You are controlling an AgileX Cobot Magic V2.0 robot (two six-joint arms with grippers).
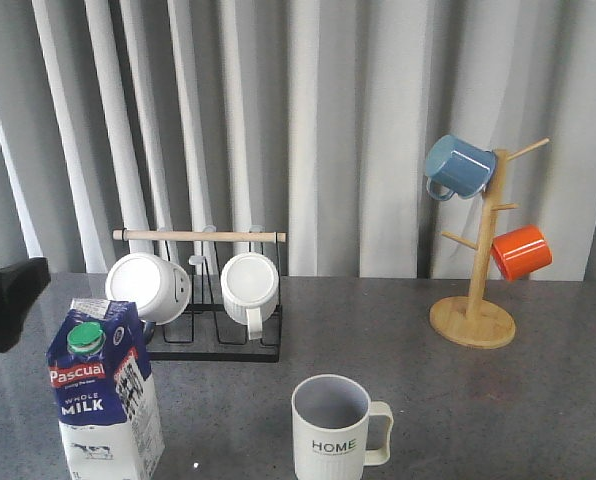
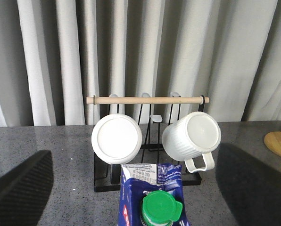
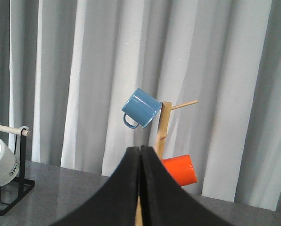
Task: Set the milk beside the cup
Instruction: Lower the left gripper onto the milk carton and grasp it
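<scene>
The milk, a blue and white carton with a green cap, stands upright at the front left of the grey table. The cup, a ribbed mug marked "HOME", stands at the front centre with its handle to the right, well apart from the milk. My left gripper is open; the milk's top shows between its wide-spread fingers without touching them. In the front view only one black finger shows, at the left edge. My right gripper is shut and empty, raised and facing the mug tree.
A black rack with a wooden bar holds two white mugs just behind the milk. A wooden mug tree at the back right carries a blue mug and an orange mug. Curtains hang behind the table.
</scene>
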